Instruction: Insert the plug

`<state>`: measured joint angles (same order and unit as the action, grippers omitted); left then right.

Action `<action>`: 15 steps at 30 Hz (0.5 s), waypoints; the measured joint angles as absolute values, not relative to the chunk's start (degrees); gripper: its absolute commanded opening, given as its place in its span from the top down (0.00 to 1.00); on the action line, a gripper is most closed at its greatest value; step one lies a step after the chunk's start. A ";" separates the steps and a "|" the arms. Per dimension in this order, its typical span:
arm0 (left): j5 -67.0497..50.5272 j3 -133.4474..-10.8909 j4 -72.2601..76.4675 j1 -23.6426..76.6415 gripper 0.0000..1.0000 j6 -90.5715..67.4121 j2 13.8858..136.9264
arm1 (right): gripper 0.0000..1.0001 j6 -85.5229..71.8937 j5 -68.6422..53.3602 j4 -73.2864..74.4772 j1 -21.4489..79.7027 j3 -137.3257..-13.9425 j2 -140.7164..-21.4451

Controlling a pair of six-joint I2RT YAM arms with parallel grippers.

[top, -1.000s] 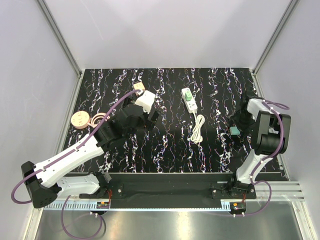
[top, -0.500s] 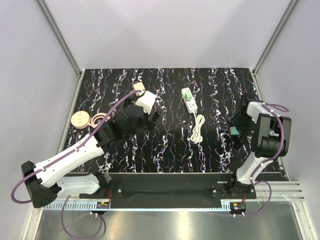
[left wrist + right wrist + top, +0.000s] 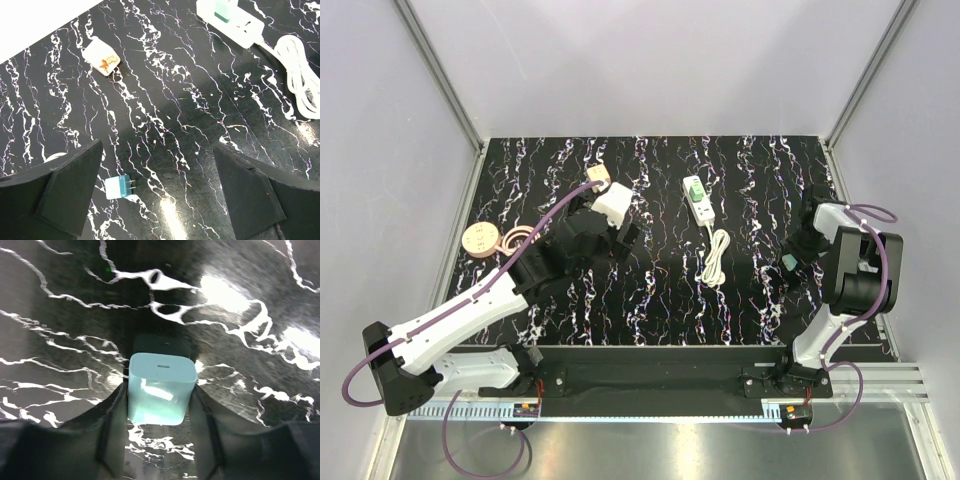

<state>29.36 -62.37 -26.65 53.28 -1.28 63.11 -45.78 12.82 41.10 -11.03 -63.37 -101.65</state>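
Note:
A small light-green plug is already sitting on the far end of the white power strip (image 3: 701, 209), seen too in the left wrist view as the plug (image 3: 223, 9) on the strip (image 3: 245, 30). My right gripper (image 3: 792, 258) is at the table's right side, far from the strip. It is shut on the plug to insert, a teal cube-like block (image 3: 160, 385), with a finger pressed against each side. My left gripper (image 3: 159, 170) hangs open over bare table, left of the strip, holding nothing.
The strip's coiled white cord (image 3: 715, 258) lies towards the arms. A small teal-and-white two-prong adapter (image 3: 119, 187) lies by my left finger. A pale cube with an orange print (image 3: 101, 57) sits further back. A round wooden disc (image 3: 480, 238) lies at the left edge.
My right gripper's fingers have closed in from wide open onto the teal block. The left arm has barely moved.

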 measured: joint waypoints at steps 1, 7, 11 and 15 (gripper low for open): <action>29.26 -62.37 -26.65 53.30 0.01 -1.28 63.11 | 0.61 -44.91 12.40 40.32 -11.00 -63.18 -101.49; 26.96 -62.37 -26.74 53.34 0.01 -1.50 63.11 | 0.83 -38.79 4.29 31.75 -10.96 -56.23 -95.37; 24.14 -62.37 -26.87 53.36 0.01 -2.35 63.11 | 0.95 -36.23 -3.70 28.62 -10.66 -52.88 -90.00; 21.63 -62.37 -26.85 53.36 0.06 -3.46 63.11 | 1.00 -36.14 -10.48 27.16 -9.04 -51.79 -82.91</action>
